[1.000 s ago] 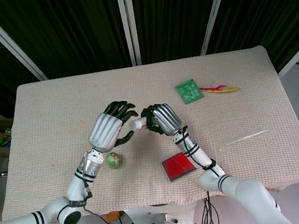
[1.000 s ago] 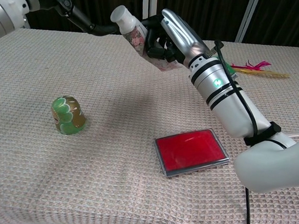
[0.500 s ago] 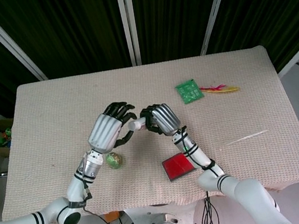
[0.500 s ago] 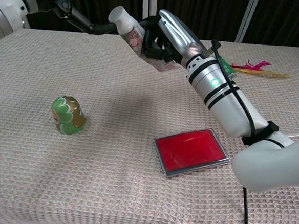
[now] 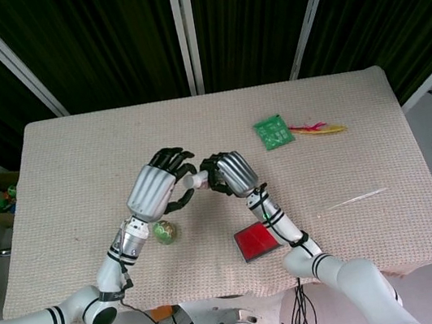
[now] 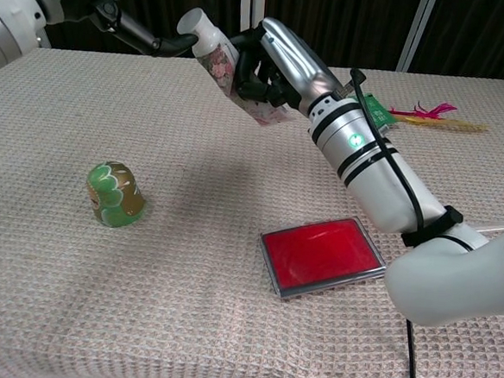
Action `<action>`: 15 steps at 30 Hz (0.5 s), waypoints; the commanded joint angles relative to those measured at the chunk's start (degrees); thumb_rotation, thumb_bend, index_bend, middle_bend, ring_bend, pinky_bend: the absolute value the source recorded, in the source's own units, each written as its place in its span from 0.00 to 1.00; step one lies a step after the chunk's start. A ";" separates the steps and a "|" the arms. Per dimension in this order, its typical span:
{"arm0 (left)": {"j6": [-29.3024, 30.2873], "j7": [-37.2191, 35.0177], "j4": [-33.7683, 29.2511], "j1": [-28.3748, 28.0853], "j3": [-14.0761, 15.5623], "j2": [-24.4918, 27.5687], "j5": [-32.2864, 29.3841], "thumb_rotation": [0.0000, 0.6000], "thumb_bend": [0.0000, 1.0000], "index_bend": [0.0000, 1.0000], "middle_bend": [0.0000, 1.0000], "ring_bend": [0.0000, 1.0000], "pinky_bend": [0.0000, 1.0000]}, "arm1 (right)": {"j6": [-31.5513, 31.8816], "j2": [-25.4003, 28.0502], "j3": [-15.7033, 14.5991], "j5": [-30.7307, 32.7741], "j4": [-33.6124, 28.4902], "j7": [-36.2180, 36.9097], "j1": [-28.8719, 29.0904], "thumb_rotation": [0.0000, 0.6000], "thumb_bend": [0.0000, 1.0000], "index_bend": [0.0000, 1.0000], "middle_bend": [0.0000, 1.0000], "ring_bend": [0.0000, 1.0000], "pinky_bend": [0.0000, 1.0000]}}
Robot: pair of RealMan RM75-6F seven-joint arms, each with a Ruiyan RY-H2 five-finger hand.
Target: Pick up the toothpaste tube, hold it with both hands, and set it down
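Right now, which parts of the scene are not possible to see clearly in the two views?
- Left hand, chest view: cut off by the top edge; only dark fingers near the cap show.
- Toothpaste tube, head view: hidden between both hands; only a white bit shows. Its print is too small to read.
- Right hand, both views: its back hides how the fingers lie on the tube.
- Green board, chest view: partly hidden behind the right arm.

The beige woven-cloth table (image 5: 69, 169) is seen from overhead; the chest view looks across it, low and nearer.
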 commanded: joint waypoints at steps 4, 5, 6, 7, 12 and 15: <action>1.06 0.79 1.34 0.02 0.48 -0.47 1.07 0.91 0.37 0.43 0.27 0.19 0.23 | -0.05 -0.04 0.08 0.06 -0.12 -0.04 0.13 1.00 0.69 0.84 0.68 0.59 0.68; 1.23 0.75 1.50 0.06 0.57 -0.54 1.20 0.91 0.38 0.43 0.27 0.19 0.23 | -0.07 -0.01 0.07 0.06 -0.15 -0.09 0.15 1.00 0.69 0.84 0.68 0.59 0.68; 1.29 0.67 1.55 0.07 0.61 -0.56 1.24 0.91 0.38 0.44 0.27 0.19 0.23 | -0.06 -0.01 0.06 0.05 -0.16 -0.18 0.14 1.00 0.69 0.84 0.68 0.59 0.68; 1.35 0.60 1.62 0.08 0.66 -0.56 1.31 0.91 0.39 0.44 0.27 0.19 0.23 | -0.08 -0.01 0.01 0.02 -0.20 -0.19 0.12 1.00 0.69 0.84 0.68 0.59 0.68; 1.68 0.60 2.06 0.03 0.87 -0.64 1.80 0.91 0.40 0.47 0.28 0.19 0.23 | -0.26 0.09 -0.16 -0.09 -0.34 -0.53 0.13 1.00 0.69 0.84 0.68 0.59 0.68; 1.74 0.57 2.29 -0.01 1.01 -0.61 2.04 0.92 0.41 0.47 0.28 0.19 0.23 | -0.28 0.20 -0.30 -0.21 -0.53 -0.51 0.11 1.00 0.69 0.84 0.68 0.59 0.68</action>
